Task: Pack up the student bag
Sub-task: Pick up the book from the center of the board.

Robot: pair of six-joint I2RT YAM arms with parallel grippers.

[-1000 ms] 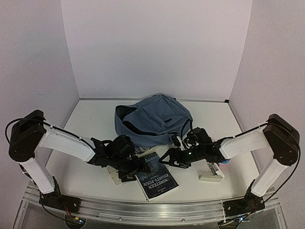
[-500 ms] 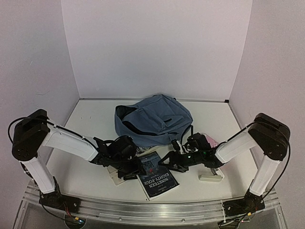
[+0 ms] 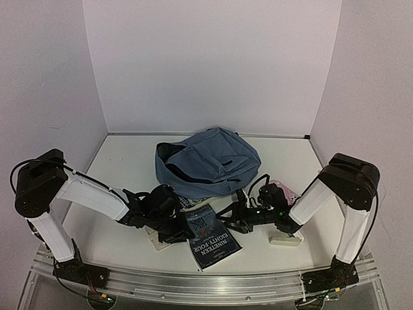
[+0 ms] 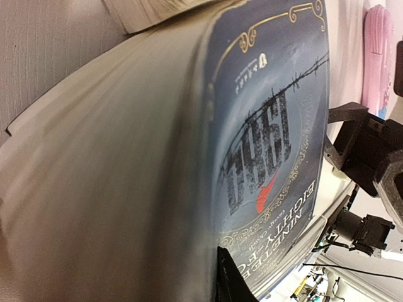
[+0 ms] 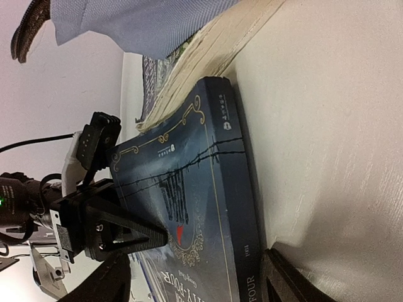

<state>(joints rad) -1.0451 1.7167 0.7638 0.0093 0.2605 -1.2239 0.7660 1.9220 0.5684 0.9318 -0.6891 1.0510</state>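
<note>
The slate-blue student bag (image 3: 208, 161) lies at mid-table with its mouth to the left. In front of it lies a dark blue paperback, "Nineteen Eighty-Four" (image 3: 210, 236). My left gripper (image 3: 183, 227) is shut on the book's left page edge. One fingertip (image 4: 232, 286) presses on the cover (image 4: 271, 145), and the other finger is hidden under the pages. That same finger (image 5: 126, 234) shows on the cover in the right wrist view. My right gripper (image 5: 195, 274) is open and low at the table, straddling the book's spine (image 5: 242, 189).
A second book with cream pages (image 3: 155, 237) lies under and left of the paperback, up against the bag (image 5: 138, 25). A pink item (image 3: 284, 191) and a cream block (image 3: 284, 240) sit by the right arm. White walls close in three sides.
My left gripper has closed from wide open onto the book's page edge. My right arm has dropped lower by the spine, its jaws narrowing slightly.
</note>
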